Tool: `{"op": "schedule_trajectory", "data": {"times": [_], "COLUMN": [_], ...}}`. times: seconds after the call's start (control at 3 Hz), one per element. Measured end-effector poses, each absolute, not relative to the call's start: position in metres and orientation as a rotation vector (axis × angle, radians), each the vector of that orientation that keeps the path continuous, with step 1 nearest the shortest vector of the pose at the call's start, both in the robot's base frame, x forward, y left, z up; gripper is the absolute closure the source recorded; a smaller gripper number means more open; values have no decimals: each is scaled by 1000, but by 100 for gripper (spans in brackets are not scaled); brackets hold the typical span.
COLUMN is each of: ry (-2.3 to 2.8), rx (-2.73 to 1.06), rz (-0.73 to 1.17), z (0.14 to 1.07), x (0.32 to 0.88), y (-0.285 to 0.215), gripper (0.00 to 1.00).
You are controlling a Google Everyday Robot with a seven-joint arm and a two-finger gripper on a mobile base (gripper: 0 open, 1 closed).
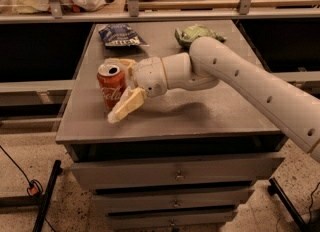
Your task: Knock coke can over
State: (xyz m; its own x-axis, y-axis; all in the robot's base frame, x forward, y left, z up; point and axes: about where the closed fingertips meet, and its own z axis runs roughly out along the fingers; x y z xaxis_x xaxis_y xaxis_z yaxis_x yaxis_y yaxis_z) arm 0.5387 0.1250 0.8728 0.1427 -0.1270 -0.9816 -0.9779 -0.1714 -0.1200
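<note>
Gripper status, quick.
Gripper: open at the left side of the table, one finger in front of the upright coke can and one behind it; no clear grip on it.

One camera looks down from high in front of the bench [215,113], fairly near, facing its rear edge at 12 o'clock. The tool [119,90] sits at 9 o'clock from centre.
</note>
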Motion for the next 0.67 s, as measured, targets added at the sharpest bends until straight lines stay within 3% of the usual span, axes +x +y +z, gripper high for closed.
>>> {"op": "schedule_trajectory", "data": {"times": [0.67], "ry": [1154], "rx": [-1532], "rz": [1161], "z": [866], "x": [543], "y": [121], "gripper": [0]}}
